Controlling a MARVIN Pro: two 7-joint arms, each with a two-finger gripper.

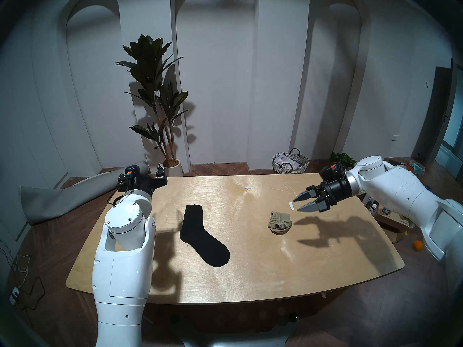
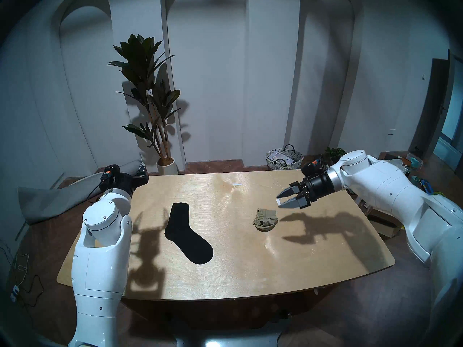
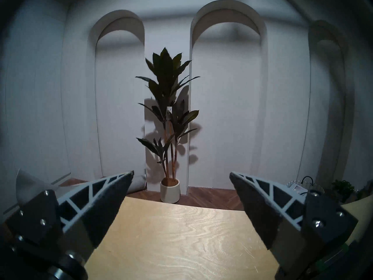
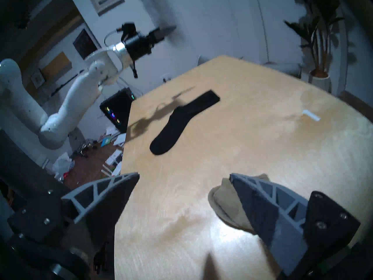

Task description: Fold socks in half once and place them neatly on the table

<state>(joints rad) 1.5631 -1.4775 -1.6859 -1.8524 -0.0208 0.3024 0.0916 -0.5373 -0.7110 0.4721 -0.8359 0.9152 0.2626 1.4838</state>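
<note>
A long black sock (image 1: 200, 235) lies flat and unfolded on the plywood table (image 1: 250, 276), left of centre; it also shows in the right wrist view (image 4: 181, 120). A short olive-tan sock (image 1: 279, 222) lies doubled over on the right part of the table, partly behind a finger in the right wrist view (image 4: 224, 202). My right gripper (image 1: 297, 204) is open and empty, hovering just right of and above the tan sock. My left gripper (image 3: 181, 173) is open and empty above the table's far left corner, away from both socks.
Small white tape strips (image 1: 248, 187) lie on the far part of the table. A potted plant (image 1: 160, 101) and a woven basket (image 1: 290, 161) stand on the floor behind the table. A grey rolled mat (image 1: 62, 198) lies on the floor at the left.
</note>
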